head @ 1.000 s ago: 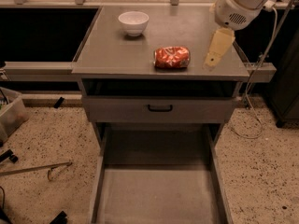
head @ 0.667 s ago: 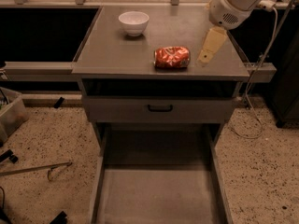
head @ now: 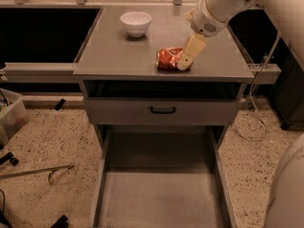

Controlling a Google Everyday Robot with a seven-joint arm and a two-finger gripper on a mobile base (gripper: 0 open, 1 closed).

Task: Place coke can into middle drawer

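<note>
The coke can, a dented red can with white lettering, lies on its side on the grey cabinet top, near the front edge. My gripper comes down from the upper right on the white arm, and its cream tip is at the can's right end. The middle drawer is pulled out at the bottom of the view, showing a bare grey floor and low side walls, well below and in front of the can.
A white bowl stands at the back left of the cabinet top. A closed grey drawer front with a black handle sits under the top. Tools and a cable lie on the speckled floor.
My gripper has moved left and down, from the right side of the cabinet top to the can's right end. The can has not moved.
</note>
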